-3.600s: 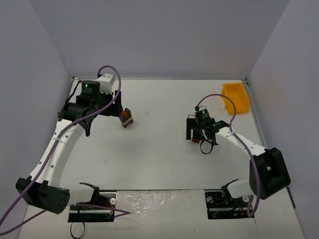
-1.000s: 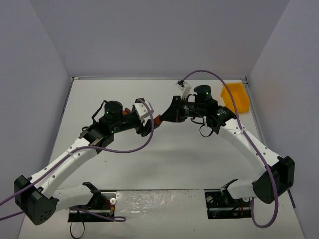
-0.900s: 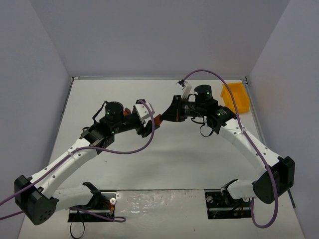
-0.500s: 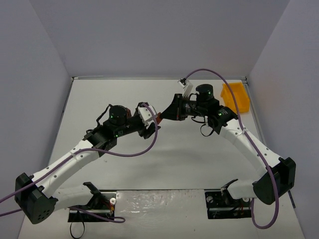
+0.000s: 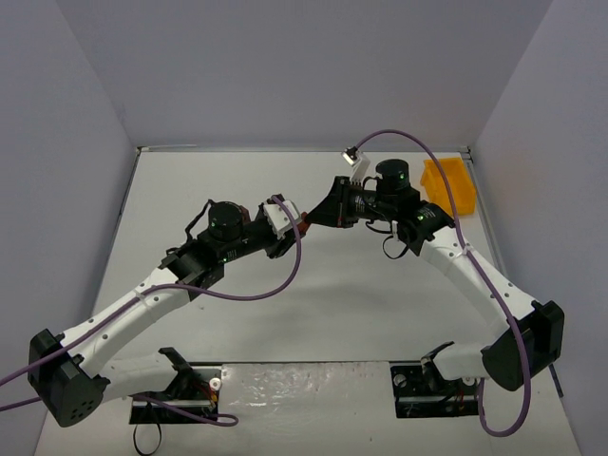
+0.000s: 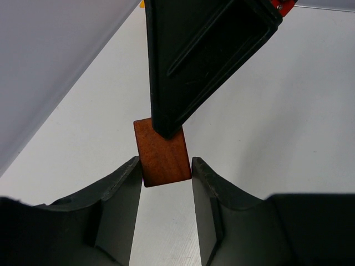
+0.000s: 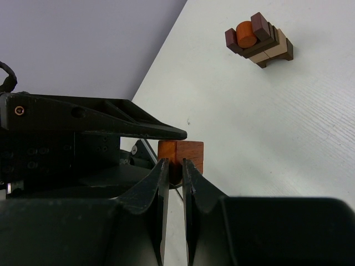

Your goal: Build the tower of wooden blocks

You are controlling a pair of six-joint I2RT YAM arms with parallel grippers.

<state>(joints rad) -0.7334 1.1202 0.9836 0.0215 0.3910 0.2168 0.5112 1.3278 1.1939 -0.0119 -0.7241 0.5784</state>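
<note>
Right now your right gripper [image 7: 176, 163] is pinched across the thin side of a reddish-brown block [image 6: 165, 156], jaws nearly together, holding it clear of the table [image 7: 288, 138]. Your left gripper [image 6: 164, 162] faces it head-on, with a finger at each narrow edge. The fingers look to touch the wood, but you cannot tell whether they press. This reads as a hand-over, probably to regrip the block so it can be set down flat. The tower [image 7: 259, 41], a small cluster of dark, tan and reddish pieces, stands well apart from the block. Let the right go only once the left is firm, or the block may drop short of the tower
</note>
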